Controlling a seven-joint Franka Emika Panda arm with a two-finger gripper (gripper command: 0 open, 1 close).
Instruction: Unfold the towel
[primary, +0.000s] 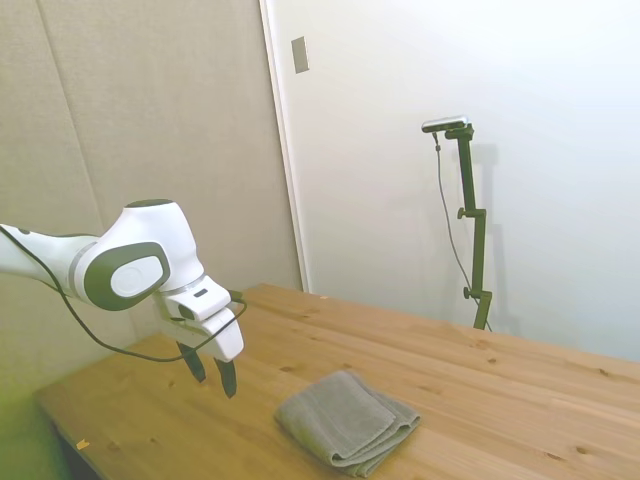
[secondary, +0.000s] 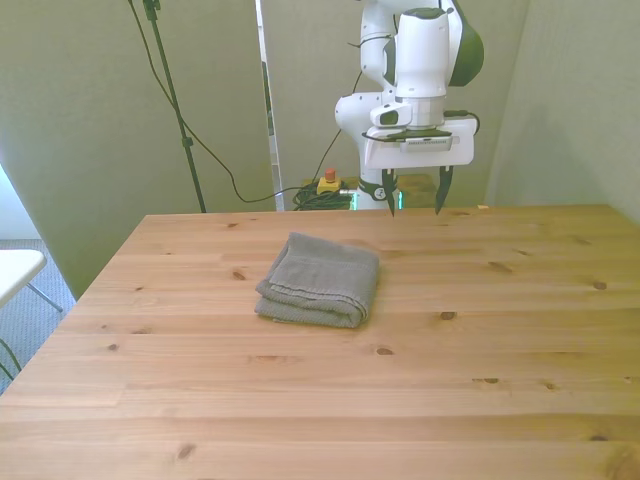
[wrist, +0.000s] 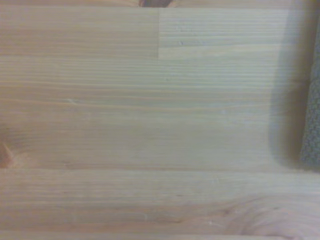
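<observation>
towel: soft matt terry cloth | table: smooth grained wood | arm: glossy white plastic

towel: in the wrist view only a thin grey strip shows, cut off by the picture's edge and blurry.
towel folds: the layers stack up, so the inside ones are hidden.
arm: in the side view the picture's edge cuts it off.
table: two of its corners run out of the side view.
wood: soft and out of focus in the wrist view.
</observation>
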